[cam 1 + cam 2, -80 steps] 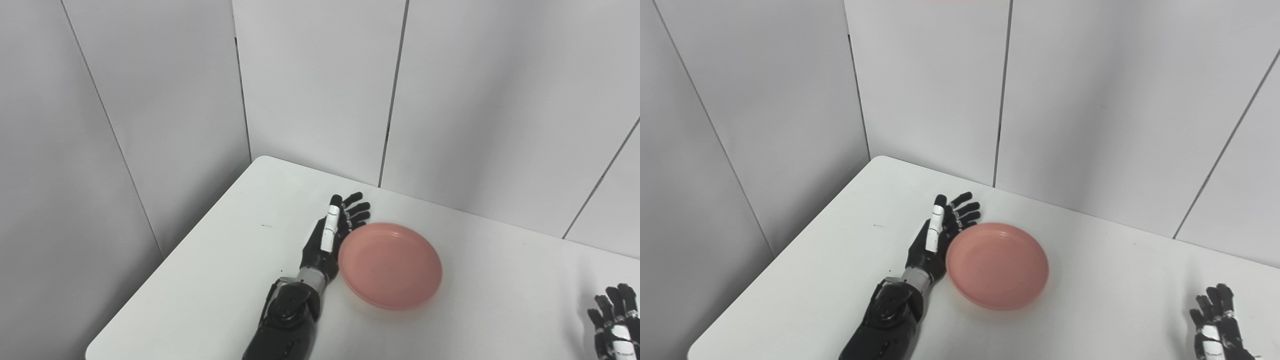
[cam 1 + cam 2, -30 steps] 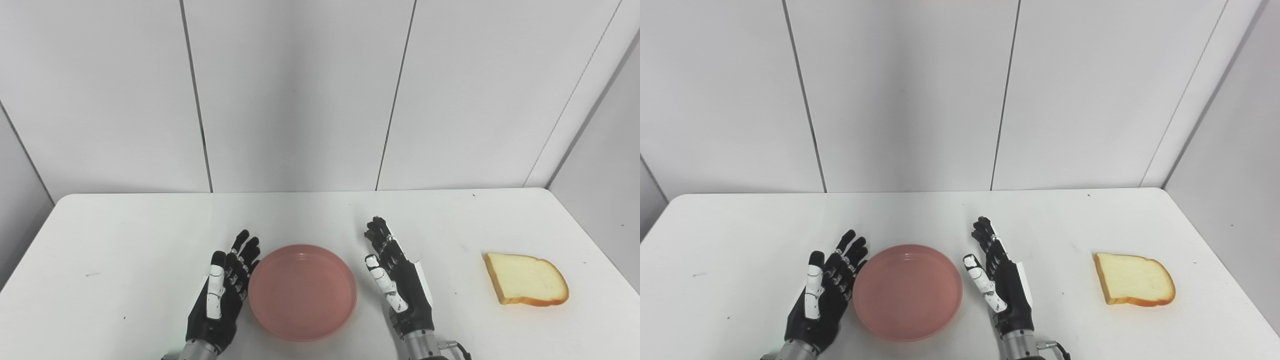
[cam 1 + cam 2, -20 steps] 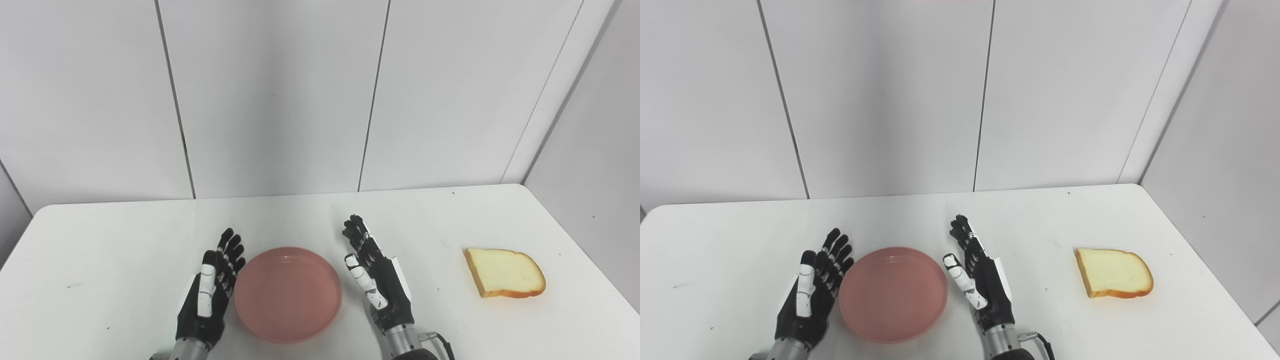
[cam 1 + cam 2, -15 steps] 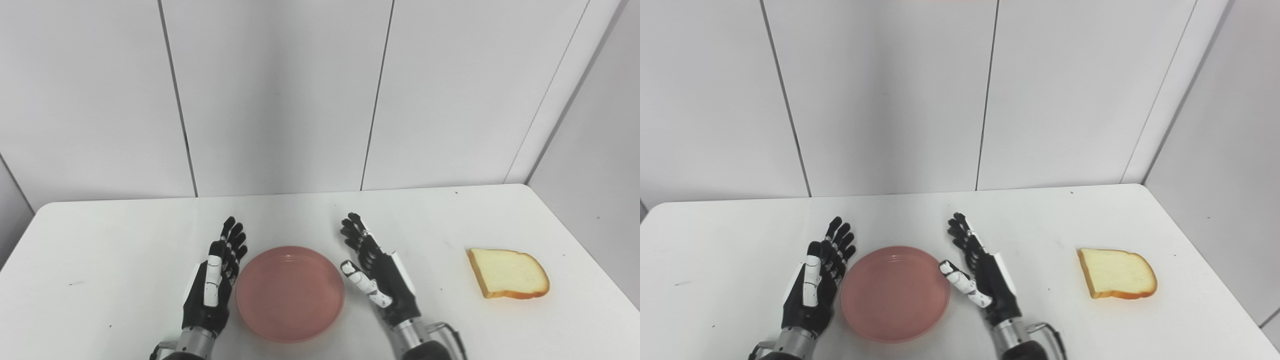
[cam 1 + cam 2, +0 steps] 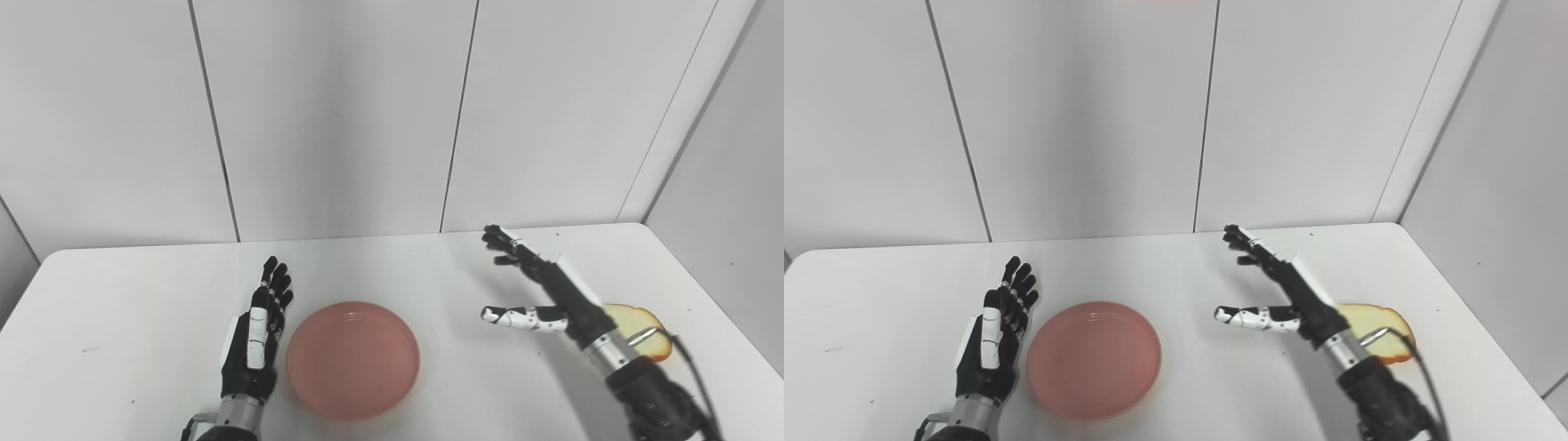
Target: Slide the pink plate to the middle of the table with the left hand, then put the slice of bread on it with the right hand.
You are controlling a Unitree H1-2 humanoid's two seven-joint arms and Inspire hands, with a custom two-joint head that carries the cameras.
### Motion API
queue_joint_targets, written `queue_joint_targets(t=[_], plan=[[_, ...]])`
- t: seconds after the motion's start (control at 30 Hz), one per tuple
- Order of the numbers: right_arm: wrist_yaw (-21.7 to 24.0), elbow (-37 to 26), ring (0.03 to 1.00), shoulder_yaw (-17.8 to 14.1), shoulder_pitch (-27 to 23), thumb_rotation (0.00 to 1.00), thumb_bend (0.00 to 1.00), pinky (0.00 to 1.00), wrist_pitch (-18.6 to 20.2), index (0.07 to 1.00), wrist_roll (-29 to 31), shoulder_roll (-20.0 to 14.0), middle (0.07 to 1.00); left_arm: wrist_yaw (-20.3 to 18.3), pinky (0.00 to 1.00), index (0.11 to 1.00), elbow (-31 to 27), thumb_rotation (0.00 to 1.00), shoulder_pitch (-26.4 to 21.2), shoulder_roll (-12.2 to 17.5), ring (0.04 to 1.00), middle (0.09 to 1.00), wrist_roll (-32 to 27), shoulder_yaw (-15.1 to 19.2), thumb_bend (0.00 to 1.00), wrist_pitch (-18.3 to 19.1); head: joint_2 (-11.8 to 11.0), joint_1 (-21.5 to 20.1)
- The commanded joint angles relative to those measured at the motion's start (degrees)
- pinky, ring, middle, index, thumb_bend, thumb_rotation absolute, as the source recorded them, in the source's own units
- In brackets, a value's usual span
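White table [image 5: 141, 294], pale panelled walls [image 5: 337, 116].

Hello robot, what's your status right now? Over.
Both hands open: left hand beside the plate, right hand raised near the bread. Plate empty, mid-table. Bread on the table, partly hidden by the right arm.

plate [image 5: 353, 358] mid-table [image 5: 122, 294], left robot hand [image 5: 256, 340] beside it, bread [image 5: 646, 324] far right behind right robot hand [image 5: 551, 297]
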Motion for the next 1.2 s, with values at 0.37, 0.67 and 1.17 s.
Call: queue_joint_targets(t=[0.37, 0.67, 1.17], plan=[[3.89, -0.42, 0.943, -1.72, -1.18, 0.27, 0.92, 0.89, 11.77, 0.892, -9.60, -14.71, 0.925, -0.46, 1.00, 1.000, 2.28, 1.00, 5.61, 1.12, 1.000, 1.000, 0.26, 0.13, 0.78, 2.11, 1.09, -5.59], [6.53, 6.10, 0.916, 1.60, -4.89, 0.29, 0.98, 0.83, 12.26, 0.917, -15.31, -20.44, 0.917, -2.94, 1.00, 1.000, 2.03, 1.00, 5.81, 2.79, 1.000, 1.000, -2.56, 1.15, 0.79, 2.76, 2.74, -9.78], [17.95, 1.67, 1.000, 9.29, -8.22, 0.37, 1.00, 1.00, 19.14, 0.953, -25.95, -27.65, 0.966, -3.12, 1.00, 1.000, -0.73, 1.00, 6.48, 3.94, 1.000, 1.000, -3.82, 1.77, 0.79, 6.03, 4.66, -12.53]])
